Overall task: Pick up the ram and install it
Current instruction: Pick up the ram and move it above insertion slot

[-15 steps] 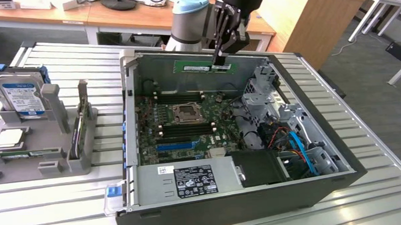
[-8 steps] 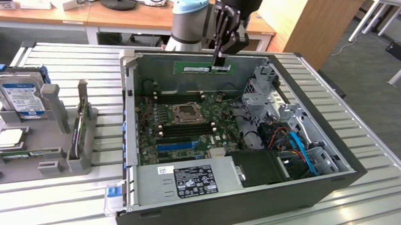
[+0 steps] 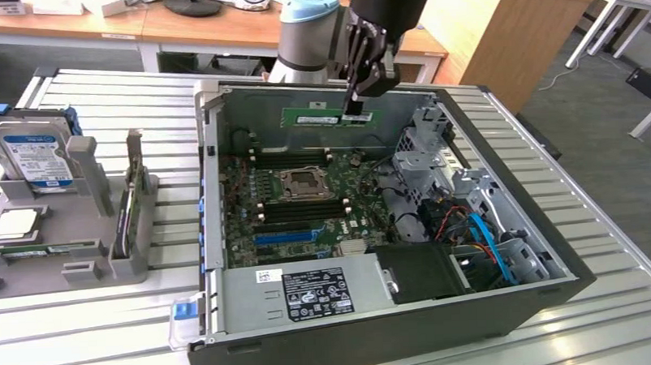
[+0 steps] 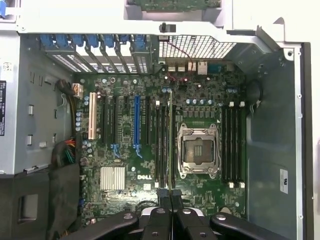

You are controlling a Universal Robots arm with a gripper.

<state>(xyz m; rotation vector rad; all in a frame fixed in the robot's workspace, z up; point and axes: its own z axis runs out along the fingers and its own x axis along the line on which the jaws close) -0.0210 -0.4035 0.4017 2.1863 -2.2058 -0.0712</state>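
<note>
The ram [image 3: 323, 118], a long green stick with a white label, hangs level above the open computer case [image 3: 212, 194], near the case's far wall. My gripper [image 3: 355, 113] is shut on the stick's end toward the exterior view's right. In the wrist view the black fingers [image 4: 164, 200] meet over the motherboard [image 4: 125, 150], and the ram [image 4: 170, 145] shows edge-on as a thin dark line beside the black memory slots [image 4: 161, 145]. The CPU socket [image 4: 199, 150] lies between those slots and a second bank [image 4: 231, 145]. On the motherboard below the ram, the socket [image 3: 302, 183] sits between the memory slots [image 3: 298, 161].
A grey fixture [image 3: 62, 232] at the exterior view's left holds a hard drive [image 3: 38, 160] with a blue-white label and other parts. The power supply [image 3: 307, 293] fills the case's near end. A drive cage [image 3: 433, 146] and cables [image 3: 485, 234] line the exterior view's right side. A blue slot [image 4: 136, 120] stands among the expansion slots.
</note>
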